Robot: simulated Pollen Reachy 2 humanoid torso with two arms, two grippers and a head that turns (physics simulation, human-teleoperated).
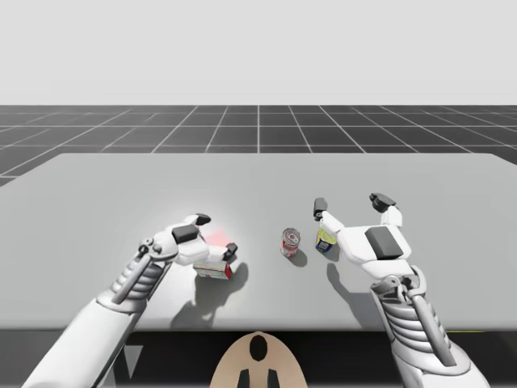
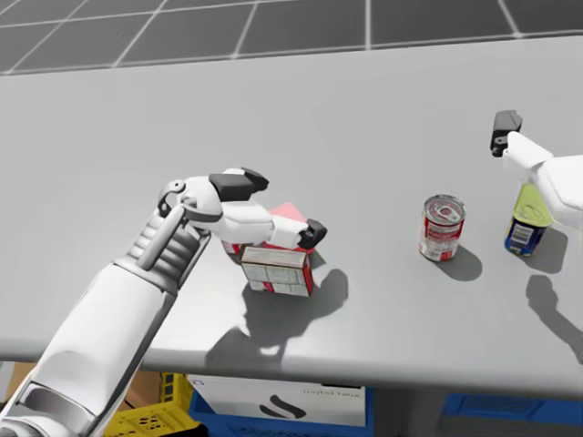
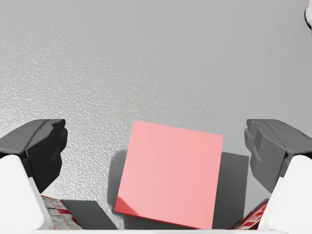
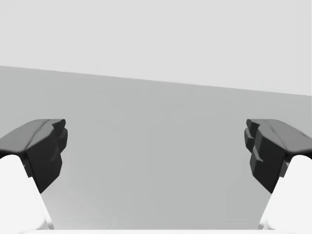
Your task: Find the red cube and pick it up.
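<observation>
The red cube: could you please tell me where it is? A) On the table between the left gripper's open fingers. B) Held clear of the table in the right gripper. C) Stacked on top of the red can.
A: the left wrist view shows the red cube resting on the table, with a gap to each finger of the left gripper.

- grey counter
- red cube on it, left of middle
- red-and-white box just in front of cube
- red can upright, mid-counter
- yellow-and-blue can upright, near red can
</observation>
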